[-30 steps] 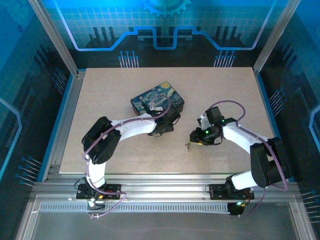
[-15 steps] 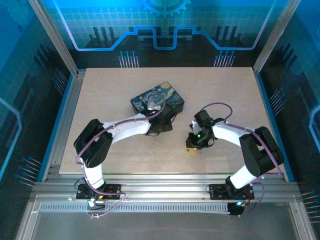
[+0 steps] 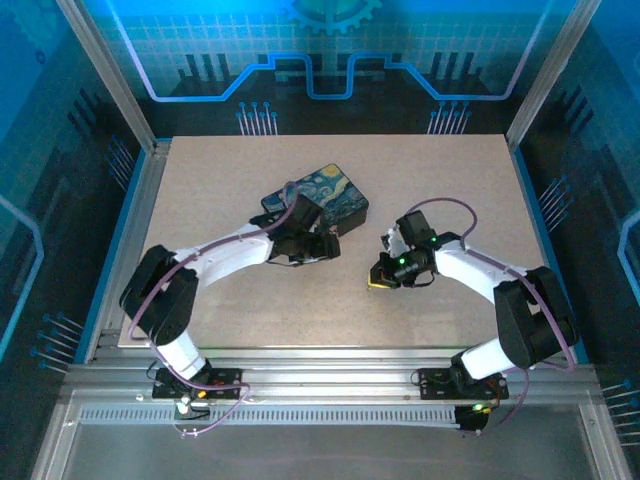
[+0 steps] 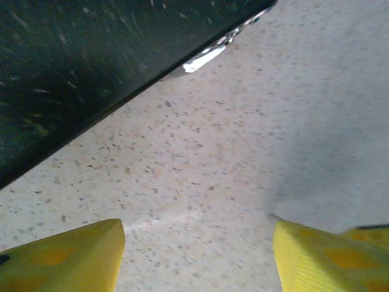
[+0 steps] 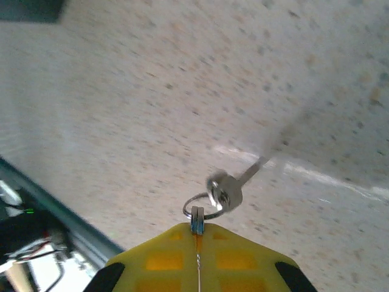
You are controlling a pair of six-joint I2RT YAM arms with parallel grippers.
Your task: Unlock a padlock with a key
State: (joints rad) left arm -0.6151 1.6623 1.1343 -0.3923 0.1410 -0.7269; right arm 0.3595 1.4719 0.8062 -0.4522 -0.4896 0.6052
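Seen from the left wrist, the left gripper [image 4: 194, 261] has its yellow fingers wide apart over bare counter [image 4: 243, 152]. The silvery padlock [image 4: 209, 53] lies at the upper middle of the frame, tucked against the edge of the dark tin box [image 4: 79, 67]. Seen from the right wrist, the right gripper [image 5: 197, 234] is pressed together on the ring of the key [image 5: 226, 190] at lower centre, blade pointing to the upper right

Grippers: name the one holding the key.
The right gripper: shut, with the key hanging from its tip. The left gripper stands open over the table.
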